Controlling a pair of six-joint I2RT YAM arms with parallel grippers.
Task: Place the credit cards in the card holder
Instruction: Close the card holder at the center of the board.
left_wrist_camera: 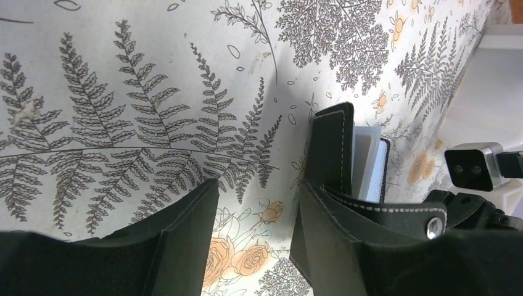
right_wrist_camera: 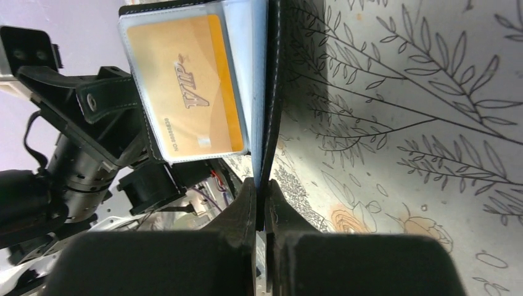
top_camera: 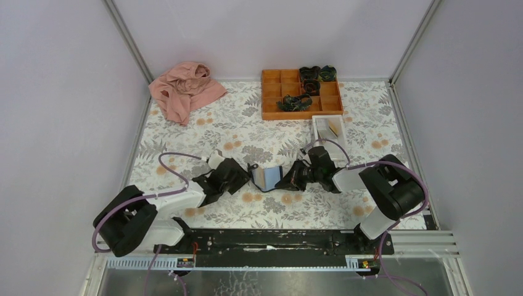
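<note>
The card holder [top_camera: 267,177] stands open between my two grippers, black outside with light-blue pocket panels. In the right wrist view an orange-yellow credit card [right_wrist_camera: 185,86] sits inside a clear pocket of the holder [right_wrist_camera: 271,92]. My right gripper [right_wrist_camera: 264,184] is shut on the holder's black cover and blue panel edge; it also shows in the top view [top_camera: 288,180]. My left gripper [left_wrist_camera: 258,191] is open, its jaws wide apart over the table. The holder's black cover [left_wrist_camera: 333,148] rests against the inner side of its right finger [left_wrist_camera: 345,246]. More cards [top_camera: 335,126] lie in the white tray.
A small white tray [top_camera: 321,131] stands behind the right gripper. An orange compartment tray [top_camera: 271,92] with dark small items is at the back. A pink cloth [top_camera: 185,89] lies at the back left. The right wrist camera [left_wrist_camera: 475,165] shows close to the holder.
</note>
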